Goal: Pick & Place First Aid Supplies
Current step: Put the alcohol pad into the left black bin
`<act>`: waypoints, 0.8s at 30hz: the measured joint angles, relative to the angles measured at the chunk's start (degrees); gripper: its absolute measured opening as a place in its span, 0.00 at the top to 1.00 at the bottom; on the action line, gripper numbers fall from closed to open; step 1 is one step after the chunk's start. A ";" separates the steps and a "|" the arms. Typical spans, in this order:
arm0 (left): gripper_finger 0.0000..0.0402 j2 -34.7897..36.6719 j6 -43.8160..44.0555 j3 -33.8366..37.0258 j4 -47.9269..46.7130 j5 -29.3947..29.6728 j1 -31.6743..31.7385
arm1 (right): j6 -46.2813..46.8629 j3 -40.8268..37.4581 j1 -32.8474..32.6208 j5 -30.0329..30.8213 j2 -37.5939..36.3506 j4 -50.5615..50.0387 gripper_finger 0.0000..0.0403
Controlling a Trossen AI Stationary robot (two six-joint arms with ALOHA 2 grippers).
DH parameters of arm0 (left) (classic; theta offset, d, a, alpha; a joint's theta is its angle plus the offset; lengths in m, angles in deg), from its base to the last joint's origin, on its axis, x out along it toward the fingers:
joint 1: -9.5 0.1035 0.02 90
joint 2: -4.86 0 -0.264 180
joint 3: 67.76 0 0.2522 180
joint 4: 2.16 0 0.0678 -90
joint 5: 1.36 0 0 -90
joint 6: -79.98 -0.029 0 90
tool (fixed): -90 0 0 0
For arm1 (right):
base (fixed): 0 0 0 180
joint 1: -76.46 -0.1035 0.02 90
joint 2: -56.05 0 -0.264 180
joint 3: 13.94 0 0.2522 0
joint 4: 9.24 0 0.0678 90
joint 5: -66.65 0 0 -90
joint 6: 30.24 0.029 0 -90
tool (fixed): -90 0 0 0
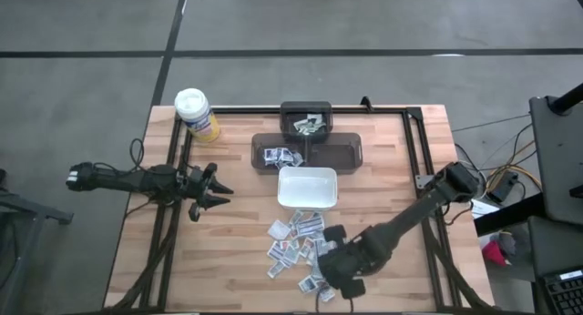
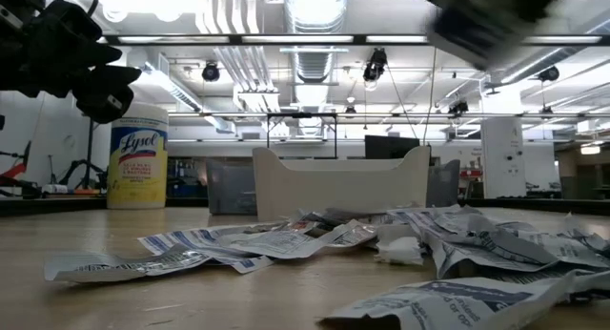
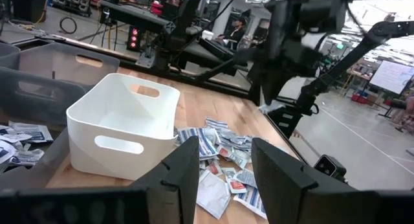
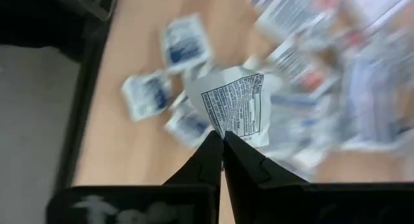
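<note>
The right pincer (image 4: 223, 141), its two dark fingers pressed together, grips one small flat white packet (image 4: 238, 109) by its edge and holds it above the loose heap of white-and-grey first aid packets (image 1: 296, 247) at about six o'clock on the pale wooden slatted table (image 1: 237, 260). A block of fine dark print covers the held packet's face; the words are too small to read. The other packets, with bluish and reddish print, lie scattered just on the six o'clock side of the white rectangular plastic dish (image 1: 307, 187) with cut-out handles at the table's centre. Beyond it, toward twelve o'clock, stand dark translucent bins (image 1: 310, 151); a few more packets lie in them. At eleven o'clock stands a yellow canister with a white lid (image 2: 138, 164), its label reading "Lysol". The left pincer (image 1: 217, 189) hangs at nine o'clock, well apart from the heap, its fingers partly spread and holding nothing. In the room behind, a seated person (image 3: 237, 31) shows beyond the table.
</note>
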 joint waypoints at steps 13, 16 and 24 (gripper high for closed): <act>0.66 0.00 0.00 -0.01 -0.07 0.00 0.00 | -23.90 11.17 13.20 10.38 -0.02 -0.89 0.98; 0.66 0.00 0.00 0.00 -0.09 0.00 0.01 | -29.91 13.59 16.64 16.63 -0.03 -0.83 0.98; 0.66 0.00 0.00 0.00 -0.11 0.00 0.02 | -42.63 19.45 27.72 22.05 -0.04 -0.39 0.98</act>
